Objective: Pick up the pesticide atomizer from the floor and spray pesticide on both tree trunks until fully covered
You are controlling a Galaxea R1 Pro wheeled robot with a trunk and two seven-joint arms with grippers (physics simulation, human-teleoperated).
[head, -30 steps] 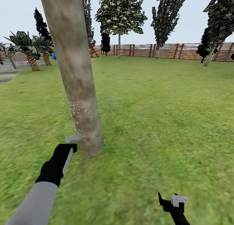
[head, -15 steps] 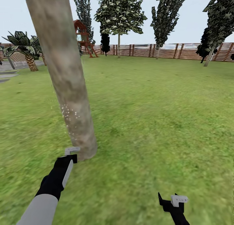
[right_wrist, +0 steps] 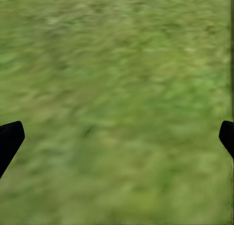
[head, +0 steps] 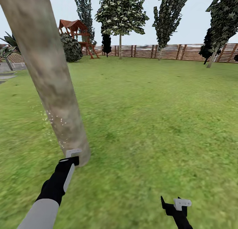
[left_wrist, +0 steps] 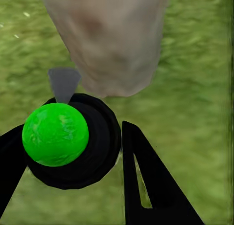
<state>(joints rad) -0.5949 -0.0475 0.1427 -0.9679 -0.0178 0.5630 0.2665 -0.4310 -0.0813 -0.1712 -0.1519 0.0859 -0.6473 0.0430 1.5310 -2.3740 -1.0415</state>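
At 7 o'clock in the head view the left gripper (head: pixel 73 155) sits at the foot of the tree trunk (head: pixel 49 80), its fingers (left_wrist: pixel 146 186) clamped around the pesticide atomizer (left_wrist: pixel 68 137), a black body with a green ball top and grey nozzle aimed at the bark. White droplets (head: pixel 53 120) speckle the trunk's lower part. At 5 o'clock the right gripper (right_wrist: pixel 117 137) hangs over the grass lawn (head: pixel 158 123), fingers spread wide with nothing between. Farther off, at 11 o'clock, stands a red-roofed play tower (head: pixel 76 34); at 12 to 2 o'clock runs the slat fence (head: pixel 178 52) with leafy trees (head: pixel 122 11)
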